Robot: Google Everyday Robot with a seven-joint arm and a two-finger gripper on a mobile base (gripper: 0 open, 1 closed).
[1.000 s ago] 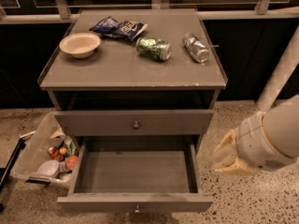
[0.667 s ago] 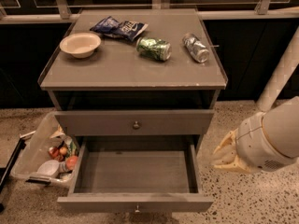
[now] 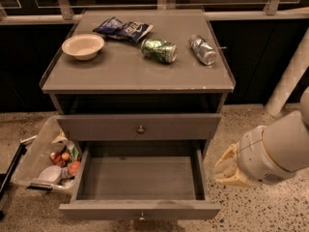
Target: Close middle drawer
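The middle drawer is pulled far out of the grey cabinet. Its shallow grey inside shows nothing in it, and its flat front with a small round knob is at the bottom of the view. The taller upper drawer above it is shut. The lowest drawer is hidden under the open one. My gripper, cream-coloured on a thick white arm, hangs to the right of the open drawer, beside its right wall and apart from it.
On the cabinet top are a cream bowl, two blue snack bags, a green can and a silver can, both lying down. A clear bin with food items stands on the floor at left. A white post stands at right.
My arm and gripper have sunk a little beside the drawer. The drawer stands open as before.
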